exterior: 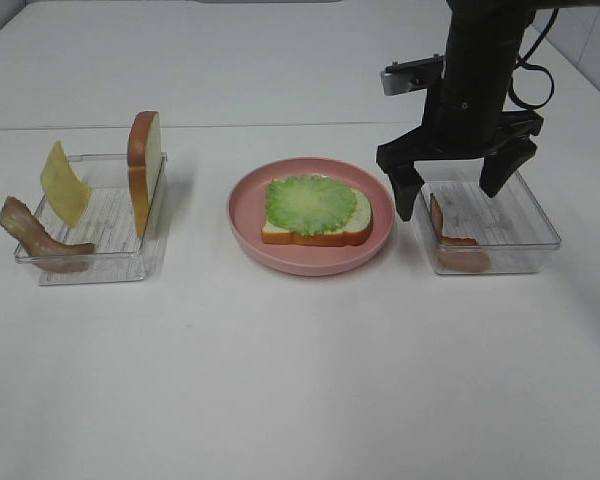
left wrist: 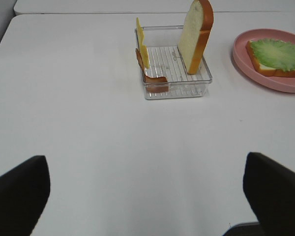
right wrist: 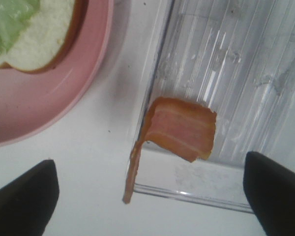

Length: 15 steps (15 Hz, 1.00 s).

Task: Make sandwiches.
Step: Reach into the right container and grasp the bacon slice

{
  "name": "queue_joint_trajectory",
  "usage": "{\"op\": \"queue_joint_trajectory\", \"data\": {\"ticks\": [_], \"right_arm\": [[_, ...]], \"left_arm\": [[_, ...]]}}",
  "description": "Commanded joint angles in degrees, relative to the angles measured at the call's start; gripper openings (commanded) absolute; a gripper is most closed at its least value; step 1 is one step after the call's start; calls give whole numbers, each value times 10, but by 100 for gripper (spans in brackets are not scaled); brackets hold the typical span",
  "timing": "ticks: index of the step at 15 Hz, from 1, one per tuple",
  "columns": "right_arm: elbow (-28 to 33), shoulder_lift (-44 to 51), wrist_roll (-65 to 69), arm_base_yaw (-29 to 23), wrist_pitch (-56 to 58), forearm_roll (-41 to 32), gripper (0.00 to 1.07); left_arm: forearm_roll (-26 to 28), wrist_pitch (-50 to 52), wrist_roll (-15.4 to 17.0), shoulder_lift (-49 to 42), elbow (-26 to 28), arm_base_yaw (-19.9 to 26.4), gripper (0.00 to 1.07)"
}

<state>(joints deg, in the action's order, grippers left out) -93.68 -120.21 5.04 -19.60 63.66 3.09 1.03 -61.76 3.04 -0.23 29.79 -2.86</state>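
Note:
A white bread slice point(exterior: 362, 213) topped with a green lettuce leaf point(exterior: 310, 203) lies on the pink plate point(exterior: 310, 263). My right gripper point(exterior: 452, 185) hangs open and empty above the right clear tray point(exterior: 525, 225), straddling a bacon strip point(exterior: 450, 235) that leans on the tray's left wall; the right wrist view shows this bacon strip point(right wrist: 182, 130) between the open fingers point(right wrist: 24, 196). The left tray point(exterior: 110, 215) holds an upright bread slice point(exterior: 145, 170), a yellow cheese square point(exterior: 65, 185) and a bacon strip point(exterior: 40, 235). My left gripper point(left wrist: 147, 196) is open, empty and far from that tray point(left wrist: 179, 88).
The white table point(exterior: 300, 380) carries only the two trays and the plate in a row. The right arm's black body point(exterior: 475, 70) rises over the right tray. The table's back edge runs behind the trays.

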Motion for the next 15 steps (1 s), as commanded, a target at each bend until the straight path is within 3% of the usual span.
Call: {"op": "queue_joint_trajectory", "data": {"ticks": [1, 6, 9, 12, 13, 15], "right_arm": [[5, -10, 5, 0, -22, -3, 99], [5, -45, 8, 0, -18, -6, 98], [5, -46, 8, 0, -18, -6, 92], [5, -46, 6, 0, -18, -5, 70], [5, -46, 6, 0, -24, -2, 52], [5, -46, 6, 0, -26, -2, 33]], "left_arm": [[5, 3, -1, -10, -1, 1, 101], [5, 3, -1, -10, -1, 1, 101], [5, 3, -1, -10, -1, 1, 101], [5, 3, -1, -10, -1, 1, 101], [5, 3, -1, -10, -1, 1, 101], [5, 3, -1, -10, -1, 1, 101]]}}
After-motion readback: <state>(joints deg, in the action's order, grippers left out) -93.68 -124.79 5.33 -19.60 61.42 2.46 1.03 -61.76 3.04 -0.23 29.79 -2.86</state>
